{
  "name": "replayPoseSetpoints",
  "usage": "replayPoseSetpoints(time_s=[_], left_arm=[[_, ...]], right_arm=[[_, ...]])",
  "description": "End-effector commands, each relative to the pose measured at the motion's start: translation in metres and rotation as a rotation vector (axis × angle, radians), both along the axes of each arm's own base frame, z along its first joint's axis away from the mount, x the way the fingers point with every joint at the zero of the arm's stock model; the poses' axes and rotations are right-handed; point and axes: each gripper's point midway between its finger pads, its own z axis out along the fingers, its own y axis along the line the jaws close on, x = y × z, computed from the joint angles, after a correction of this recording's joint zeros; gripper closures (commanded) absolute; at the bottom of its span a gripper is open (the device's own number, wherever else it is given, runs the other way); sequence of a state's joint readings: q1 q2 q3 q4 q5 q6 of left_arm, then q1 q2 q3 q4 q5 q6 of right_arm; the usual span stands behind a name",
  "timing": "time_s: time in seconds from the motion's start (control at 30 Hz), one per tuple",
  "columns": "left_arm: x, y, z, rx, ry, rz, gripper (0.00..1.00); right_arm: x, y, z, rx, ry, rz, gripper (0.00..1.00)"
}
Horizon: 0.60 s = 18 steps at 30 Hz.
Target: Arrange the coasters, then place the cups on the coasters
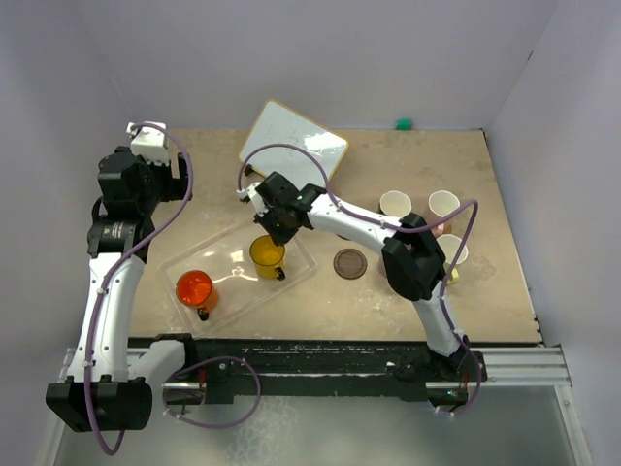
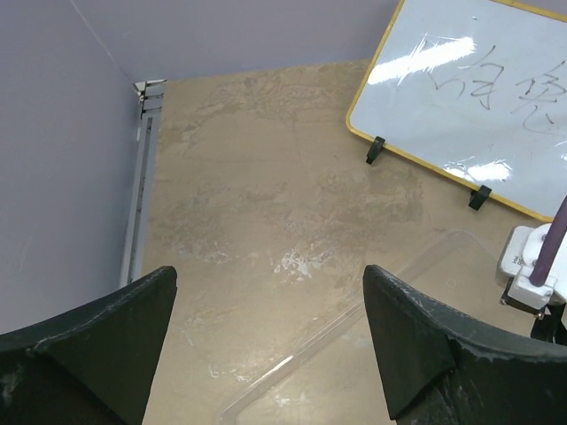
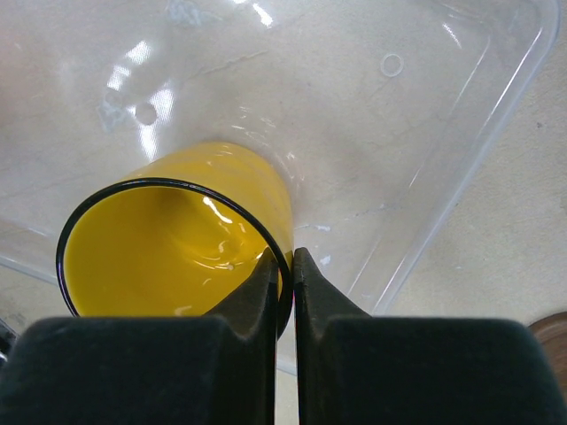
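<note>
A yellow cup (image 1: 267,254) (image 3: 177,239) stands in the clear plastic tray (image 1: 177,264). My right gripper (image 1: 276,237) (image 3: 283,266) is shut on its rim, one finger inside the cup and one outside. An orange-red cup (image 1: 195,288) sits at the tray's near left end. One dark brown coaster (image 1: 350,263) (image 3: 554,332) lies on the table right of the tray. Three pale cups (image 1: 395,204) (image 1: 443,206) (image 1: 452,249) stand at the right, partly hidden by the right arm. My left gripper (image 1: 160,180) (image 2: 268,273) hangs open above bare table at the back left, holding nothing.
A small whiteboard (image 1: 294,146) (image 2: 478,97) leans at the back centre, just behind the tray's far corner (image 2: 354,328). A small green object (image 1: 403,124) sits against the back wall. Walls close in the table on the left, back and right.
</note>
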<state>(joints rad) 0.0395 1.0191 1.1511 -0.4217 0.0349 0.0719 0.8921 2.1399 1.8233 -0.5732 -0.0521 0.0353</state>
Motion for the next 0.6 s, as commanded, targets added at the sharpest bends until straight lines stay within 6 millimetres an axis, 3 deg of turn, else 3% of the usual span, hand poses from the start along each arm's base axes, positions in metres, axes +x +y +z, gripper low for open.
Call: replayPoseSetpoints(time_s=[0.0,0.33,0.57], left_arm=[[0.0,0.005,0.014,0.026,-0.066,0.005,0.17],[0.002,0.007,0.005,0.051,-0.052,0.007,0.17],[0.0,0.009,-0.002,0.081,-0.037,-0.001,0.17]], right_arm=[[0.0,0.006,0.075,0.118,-0.094,0.026,1.0],[-0.003,-0.017,0.128,0.176,-0.183,0.032,1.0],[-0.001,-0.051,0.16,0.186,-0.259,0.008,1.0]])
